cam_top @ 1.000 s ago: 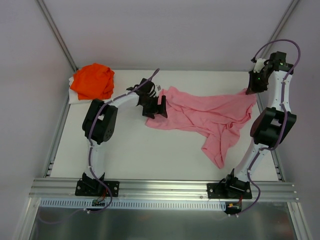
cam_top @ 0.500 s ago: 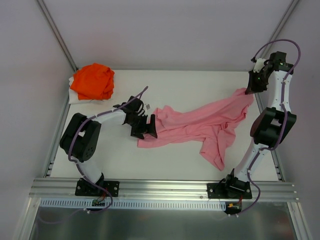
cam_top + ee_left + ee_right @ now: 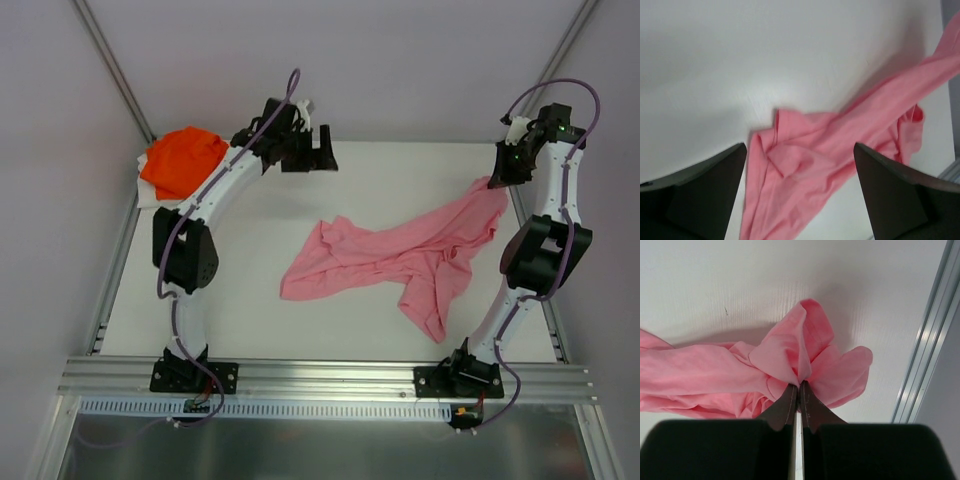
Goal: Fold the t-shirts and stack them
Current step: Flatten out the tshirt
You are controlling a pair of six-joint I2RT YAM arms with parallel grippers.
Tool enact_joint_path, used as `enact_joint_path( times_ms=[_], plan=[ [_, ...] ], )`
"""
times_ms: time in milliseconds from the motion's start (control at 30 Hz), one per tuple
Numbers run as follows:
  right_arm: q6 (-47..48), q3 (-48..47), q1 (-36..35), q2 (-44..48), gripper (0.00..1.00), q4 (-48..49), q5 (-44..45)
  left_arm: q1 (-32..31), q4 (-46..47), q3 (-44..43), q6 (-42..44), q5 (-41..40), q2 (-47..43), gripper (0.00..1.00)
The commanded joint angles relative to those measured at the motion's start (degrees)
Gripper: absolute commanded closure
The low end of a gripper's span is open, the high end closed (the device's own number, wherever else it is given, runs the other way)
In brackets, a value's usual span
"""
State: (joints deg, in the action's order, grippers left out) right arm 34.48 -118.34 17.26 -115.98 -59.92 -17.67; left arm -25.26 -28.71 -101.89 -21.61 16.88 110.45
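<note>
The light pink t-shirt (image 3: pixel 400 250) lies crumpled and stretched across the white table (image 3: pixel 260 320), from centre to the far right. My right gripper (image 3: pixel 492 180) is shut on its far right corner (image 3: pixel 800 355), holding that end lifted. My left gripper (image 3: pixel 310 160) is open and empty, raised high near the table's far edge; in its wrist view the pink shirt (image 3: pixel 830 160) lies well below between the spread fingers (image 3: pixel 705 195). The bright orange t-shirt (image 3: pixel 185 162) sits bunched at the far left corner.
A white cloth edge (image 3: pixel 148 192) shows under the orange shirt. Metal rails run along the table's left side (image 3: pixel 118 260) and right side (image 3: pixel 925 355). An aluminium frame bar (image 3: pixel 320 375) crosses the near edge by the arm bases.
My left gripper let go of the pink shirt's left end and rose away to the far edge. The left end stayed on the table. The right gripper has kept its hold.
</note>
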Motion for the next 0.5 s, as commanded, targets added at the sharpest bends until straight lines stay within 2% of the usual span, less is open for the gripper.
enact_joint_path(
  times_ms=[0, 33, 67, 133, 233, 300, 333, 467],
  plan=[
    [-0.82, -0.04, -0.21, 4.36, 1.0, -0.37, -1.75, 0.65, -4.68, -17.34, 2.53, 1.82, 12.3, 0.09],
    [-0.82, 0.04, -0.21, 4.45, 1.0, -0.29, -1.93, 0.91, -7.82, -21.38, 2.1, 3.23, 19.03, 0.09],
    [-0.9, 0.04, -0.21, 4.45, 1.0, -0.37, -2.19, 0.91, -8.9, -27.69, 1.75, 6.9, 22.05, 0.11],
    [-0.99, 0.13, -0.21, 4.54, 1.0, -0.46, -2.45, 0.91, -10.31, -29.95, 0.35, 10.43, 27.24, 0.13],
    [-1.17, 0.48, -0.21, 4.98, 1.0, -0.29, -2.46, 0.91, -7.52, -22.35, -1.68, 16.23, 27.28, 0.16],
    [-1.26, 1.01, -0.21, 5.24, 1.0, -0.02, -2.28, 0.74, -7.94, -19.07, -0.55, 17.56, 25.53, 0.17],
    [-1.26, 1.27, -0.21, 5.59, 1.0, 0.07, -2.28, 0.73, -6.81, -14.61, -0.28, 17.83, 24.56, 0.18],
    [-1.34, 2.41, -0.21, 5.94, 1.0, 0.59, -1.75, 1.43, -7.06, -9.3, 2.09, 19.58, 21.47, 0.17]
  ],
)
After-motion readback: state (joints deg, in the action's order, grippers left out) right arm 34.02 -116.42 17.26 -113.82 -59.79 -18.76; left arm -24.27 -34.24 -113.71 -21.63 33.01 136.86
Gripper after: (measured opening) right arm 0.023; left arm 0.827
